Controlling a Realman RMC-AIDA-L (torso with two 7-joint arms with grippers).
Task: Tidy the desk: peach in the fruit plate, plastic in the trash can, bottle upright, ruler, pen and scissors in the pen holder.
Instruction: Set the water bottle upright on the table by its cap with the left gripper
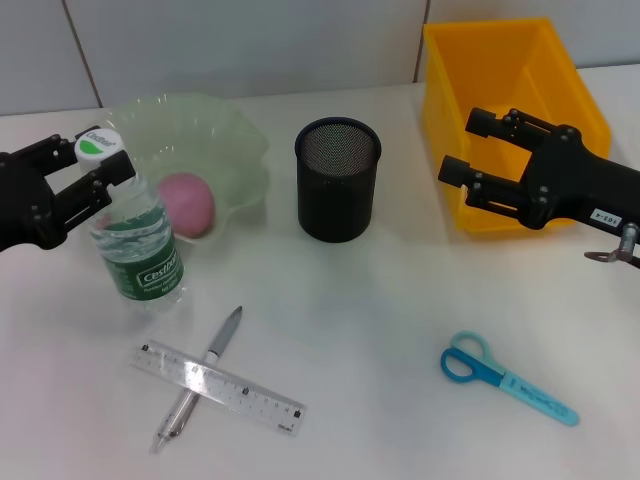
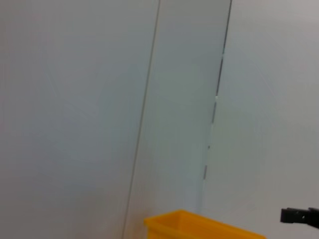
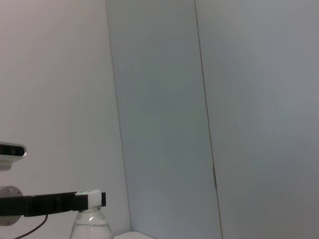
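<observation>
One clear plastic bottle with a green label [image 1: 137, 245] stood upright on the white desk [image 1: 380, 330] before a pale grey panelled wall [image 1: 250, 40]. The left gripper [image 1: 100, 172] pinched its cap; the right gripper [image 1: 468, 148] hung wide open, holding nothing, at the yellow plastic bin [image 1: 505, 75].

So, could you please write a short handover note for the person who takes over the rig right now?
Left gripper: closed on the cap of the bottle, which stands upright on the table in front of the fruit plate.
Right gripper: open, empty, hovering at the front wall of the yellow trash can.
Done: peach is in the fruit plate; bottle is upright. Plastic is visible on the desk.
Left: ruler and pen, lying crossed near the front, and scissors on the right, all still go into the pen holder, which looks empty.
</observation>
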